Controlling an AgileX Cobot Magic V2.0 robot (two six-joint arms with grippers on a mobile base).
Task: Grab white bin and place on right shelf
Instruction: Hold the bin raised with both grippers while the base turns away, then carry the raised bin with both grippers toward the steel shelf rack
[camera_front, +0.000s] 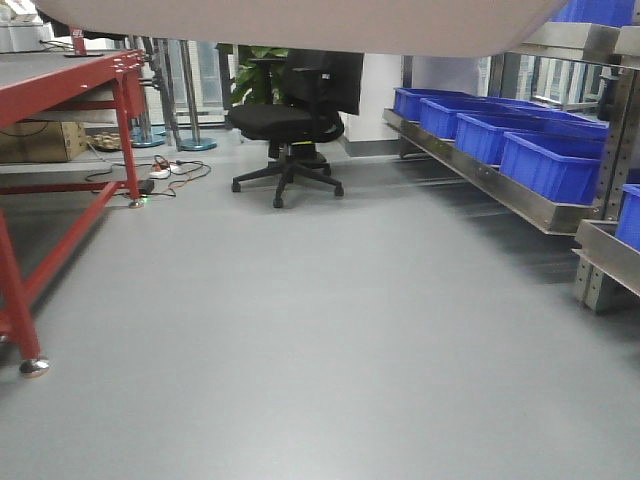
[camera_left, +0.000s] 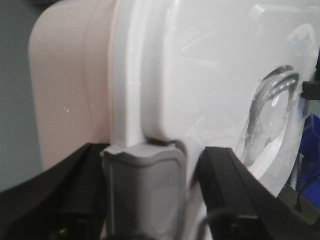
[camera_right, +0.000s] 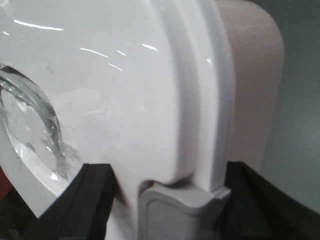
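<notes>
In the front view the white bin (camera_front: 300, 25) hangs high over the floor (camera_front: 300, 340). Only its pale underside shows, cut off by the top edge. The right shelf (camera_front: 480, 178) stands well apart on the right, its lower level filled with blue bins (camera_front: 545, 165). A red tabletop (camera_front: 50, 70) is on the left and a chair (camera_front: 285, 120) is at the back. I judge the step in hand is carrying the bin to the shelf. It is good to hold it level, turn slowly, and move both arms together so that no end slips. Which level has free room I cannot see, because the upper levels are cut off. In the left wrist view the left claw (camera_left: 155, 167) is clamped on one end of the bin, with one finger on the pinkish side and the other on the glossy lid. A grey clip (camera_left: 142, 195) sits between them. The handle hollow (camera_left: 272, 120) is blurred by glare. In the right wrist view the right claw (camera_right: 167, 182) grips the other end the same way across its clip. The fingers run out of the frame, so how firm the grip is I cannot tell.
</notes>
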